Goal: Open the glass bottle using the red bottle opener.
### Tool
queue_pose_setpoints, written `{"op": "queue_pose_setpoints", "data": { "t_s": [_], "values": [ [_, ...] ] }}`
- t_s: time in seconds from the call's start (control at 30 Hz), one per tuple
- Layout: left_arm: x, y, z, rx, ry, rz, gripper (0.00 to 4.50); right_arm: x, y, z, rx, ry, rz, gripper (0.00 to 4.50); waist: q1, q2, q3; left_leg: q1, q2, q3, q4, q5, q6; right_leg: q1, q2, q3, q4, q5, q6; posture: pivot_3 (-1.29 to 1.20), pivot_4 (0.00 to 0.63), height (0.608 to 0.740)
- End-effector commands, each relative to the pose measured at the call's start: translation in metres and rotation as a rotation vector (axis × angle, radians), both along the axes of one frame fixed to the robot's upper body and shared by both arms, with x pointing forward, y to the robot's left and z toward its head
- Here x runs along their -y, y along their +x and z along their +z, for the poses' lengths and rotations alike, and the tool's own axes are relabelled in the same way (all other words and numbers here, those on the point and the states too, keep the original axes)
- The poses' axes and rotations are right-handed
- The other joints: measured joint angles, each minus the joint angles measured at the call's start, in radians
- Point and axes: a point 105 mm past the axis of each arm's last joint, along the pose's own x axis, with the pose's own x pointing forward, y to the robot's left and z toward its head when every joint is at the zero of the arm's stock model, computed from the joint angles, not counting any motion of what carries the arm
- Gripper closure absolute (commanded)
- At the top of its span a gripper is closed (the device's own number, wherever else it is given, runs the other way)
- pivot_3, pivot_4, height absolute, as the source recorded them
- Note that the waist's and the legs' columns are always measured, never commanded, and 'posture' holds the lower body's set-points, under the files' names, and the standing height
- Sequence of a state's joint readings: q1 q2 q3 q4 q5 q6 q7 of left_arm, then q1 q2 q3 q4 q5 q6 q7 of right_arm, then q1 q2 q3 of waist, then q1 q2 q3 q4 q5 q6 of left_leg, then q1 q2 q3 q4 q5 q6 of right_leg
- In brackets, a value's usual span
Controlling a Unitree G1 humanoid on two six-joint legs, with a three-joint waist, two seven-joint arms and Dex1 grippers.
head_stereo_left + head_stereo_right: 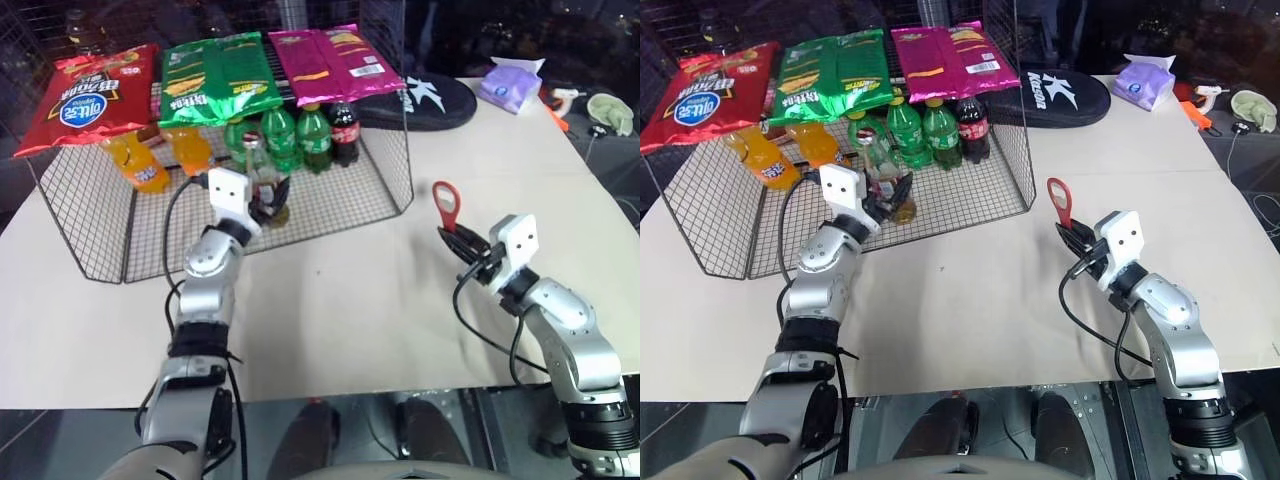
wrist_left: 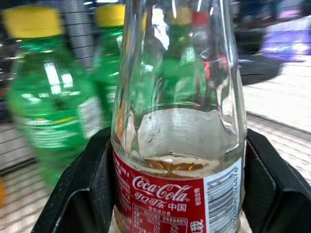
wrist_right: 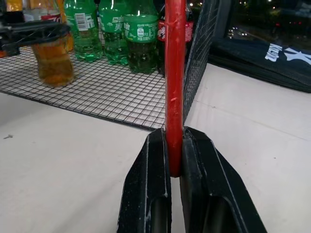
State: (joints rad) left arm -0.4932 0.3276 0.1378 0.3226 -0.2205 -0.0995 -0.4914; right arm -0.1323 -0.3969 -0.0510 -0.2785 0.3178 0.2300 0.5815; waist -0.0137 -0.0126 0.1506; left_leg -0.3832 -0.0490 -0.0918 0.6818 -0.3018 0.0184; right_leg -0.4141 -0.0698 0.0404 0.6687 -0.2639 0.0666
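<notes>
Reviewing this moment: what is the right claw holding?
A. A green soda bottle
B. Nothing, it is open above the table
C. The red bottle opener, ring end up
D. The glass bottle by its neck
C. The right claw is shut on the handle of the red bottle opener, whose ring head stands upward above the table.

glass bottle (image 2: 177,145): cap and base cut off by the left wrist view's edges | left gripper (image 2: 177,194): contact with the glass apparently hidden behind the label | red bottle opener (image 3: 175,73): ring head cropped at 12 o'clock | green soda bottles (image 2: 48,107): blurred, labels unreadable
</notes>
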Motion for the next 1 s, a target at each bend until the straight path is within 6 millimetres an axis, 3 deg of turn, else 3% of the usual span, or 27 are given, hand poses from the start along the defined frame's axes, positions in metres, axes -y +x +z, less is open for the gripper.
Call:
{"op": "queue_pose_setpoints", "data": {
  "t_s": [0.03, 0.23, 0.37, 0.63, 0.73, 0.77, 0.9, 1.0],
  "values": [
    [0.028, -0.023, 0.026, 0.086, 0.016, -0.171, 1.83, 0.0, -0.004, 0.013, 0.072, -0.015, 0.005, 4.5, 0.0, 0.0, 0.0, 0.0, 0.0, 0.0, 0.0, 0.0, 0.0, 0.0, 0.0, 0.0, 0.0, 0.0, 0.0, 0.0, 0.15, 0.74],
    [0.069, -0.058, 0.021, 0.044, 0.006, -0.403, 1.83, 0.003, -0.002, 0.012, 0.084, -0.014, -0.016, 4.5, 0.0, 0.0, 0.0, 0.0, 0.0, 0.0, 0.0, 0.0, 0.0, 0.0, 0.0, 0.0, 0.0, 0.0, 0.0, 0.0, 0.15, 0.74],
    [0.086, -0.07, 0.009, -0.003, 0.005, -0.499, 1.83, 0.003, -0.001, 0.012, 0.09, -0.012, -0.022, 4.5, 0.0, 0.0, 0.0, 0.0, 0.0, 0.0, 0.0, 0.0, 0.0, 0.0, 0.0, 0.001, 0.0, 0.0, 0.0, 0.0, 0.15, 0.74],
    [0.09, -0.074, -0.003, -0.006, 0.063, -0.517, 1.83, 0.005, -0.001, 0.012, 0.095, -0.013, -0.032, 4.5, 0.0, 0.0, 0.0, 0.001, 0.0, 0.001, 0.0, 0.0, 0.0, 0.0, 0.001, 0.001, 0.0, 0.0, 0.0, 0.0, 0.15, 0.74],
    [0.09, -0.076, -0.006, 0.005, 0.089, -0.52, 0.35, 0.004, -0.002, 0.011, 0.094, -0.013, -0.032, 4.5, 0.0, 0.0, 0.0, 0.001, 0.0, 0.001, 0.0, 0.0, 0.0, 0.0, 0.001, 0.001, 0.0, 0.0, 0.0, 0.0, 0.15, 0.74],
    [0.09, -0.077, -0.006, 0.004, 0.083, -0.523, 0.12, 0.004, -0.002, 0.011, 0.094, -0.013, -0.032, 4.5, 0.0, 0.0, 0.0, 0.001, 0.0, 0.001, 0.0, 0.0, 0.0, 0.0, 0.001, 0.001, 0.0, 0.0, 0.0, 0.0, 0.15, 0.74],
    [0.089, -0.081, -0.009, 0.003, 0.079, -0.529, 0.12, 0.004, -0.001, 0.011, 0.092, -0.012, -0.034, 4.5, 0.0, 0.0, 0.0, 0.001, 0.0, 0.001, 0.0, 0.0, 0.0, 0.001, 0.001, 0.001, 0.0, 0.0, 0.0, 0.0, 0.15, 0.74],
    [0.084, -0.079, -0.001, 0.039, 0.055, -0.498, 0.12, 0.004, -0.002, 0.009, 0.088, -0.013, -0.032, 4.5, 0.0, 0.0, 0.0, 0.001, 0.001, 0.001, 0.0, 0.0, 0.0, 0.001, 0.001, 0.001, 0.0, 0.0, 0.0, 0.0, 0.15, 0.74]
  ]
}}
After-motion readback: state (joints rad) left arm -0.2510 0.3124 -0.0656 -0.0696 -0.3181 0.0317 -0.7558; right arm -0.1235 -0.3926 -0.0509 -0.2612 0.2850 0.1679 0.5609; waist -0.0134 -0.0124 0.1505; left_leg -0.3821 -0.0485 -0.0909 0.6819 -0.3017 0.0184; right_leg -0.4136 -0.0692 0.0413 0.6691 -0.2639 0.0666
